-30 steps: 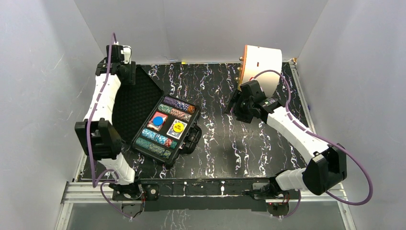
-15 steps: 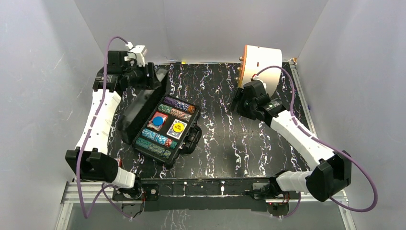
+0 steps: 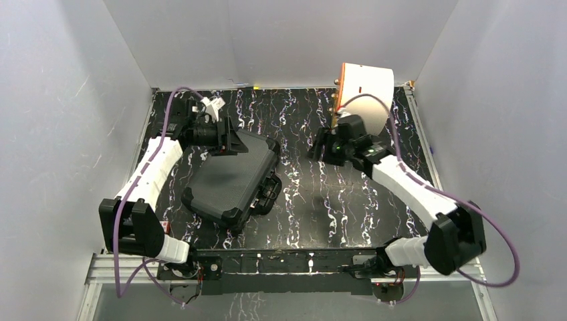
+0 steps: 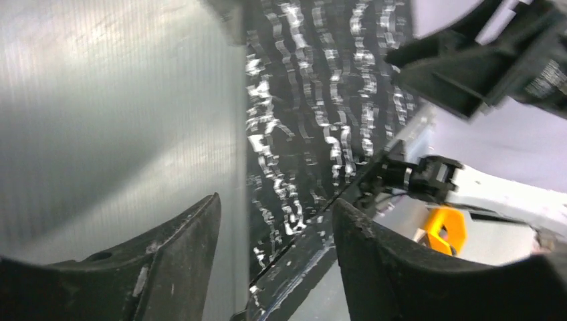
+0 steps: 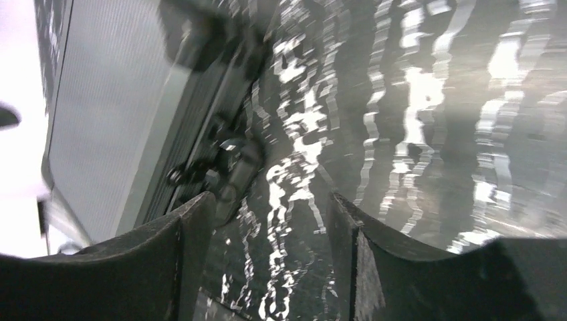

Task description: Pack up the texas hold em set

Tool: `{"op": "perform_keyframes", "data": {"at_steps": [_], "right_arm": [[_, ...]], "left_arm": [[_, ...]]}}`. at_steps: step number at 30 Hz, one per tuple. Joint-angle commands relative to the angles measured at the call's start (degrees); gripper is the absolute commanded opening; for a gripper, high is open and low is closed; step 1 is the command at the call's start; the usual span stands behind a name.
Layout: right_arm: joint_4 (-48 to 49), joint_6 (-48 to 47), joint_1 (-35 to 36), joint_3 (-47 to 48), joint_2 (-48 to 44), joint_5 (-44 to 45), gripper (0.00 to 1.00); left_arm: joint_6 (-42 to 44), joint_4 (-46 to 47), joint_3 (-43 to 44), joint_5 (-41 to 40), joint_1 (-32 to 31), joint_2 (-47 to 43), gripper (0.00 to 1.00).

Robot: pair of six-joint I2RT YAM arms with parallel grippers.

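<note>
The black case (image 3: pixel 220 200) lies on the left half of the table (image 3: pixel 321 214). Its lid (image 3: pixel 234 172) is down over the base, so no chips or cards show. The front edge, with its 2 latches (image 3: pixel 269 192), is turned toward the table's middle. Whether those latches are snapped home I cannot tell from above.

The left gripper (image 3: pixel 231 142) sits at the lid's far corner, well above it. Its fingers are parted and hold nothing, and its wrist view shows only blurred grey surface and table between them. The right gripper (image 3: pixel 319 150) hovers to the right of the case, apart from it. It too is part-open and empty, with the latch side of the case in its wrist view. The white cylinder (image 3: pixel 366 87) stands behind it (no part of the set).

The step in hand looks like securing the lid. To do it well, I judge that the left arm should press flat on the lid near the front edge to seat it. The right arm should come in low and square to the latches and push 1 at a time, without shoving the case sideways.
</note>
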Motion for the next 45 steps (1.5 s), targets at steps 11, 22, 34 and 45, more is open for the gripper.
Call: {"op": "perform_keyframes", "data": {"at_steps": [11, 22, 34, 45], "right_arm": [[13.8, 1.7, 17.0, 2.1, 14.2, -9.9, 0.50], [18.1, 7.8, 17.0, -3.6, 19.9, -13.6, 0.62], [33.0, 10.0, 17.4, -7.9, 23.5, -21.8, 0.76], [40.8, 11.4, 17.7, -8.6, 27.0, -25.1, 0.81]], "left_arm": [[-2.1, -8.6, -7.4, -35.5, -8.1, 1.2, 0.42], [-3.5, -11.4, -10.6, -43.4, -12.0, 5.2, 0.29], [-3.5, -10.9, -11.3, -43.0, -12.8, 7.1, 0.28], [-3.5, -10.1, -11.2, -41.9, -12.8, 6.9, 0.28]]}}
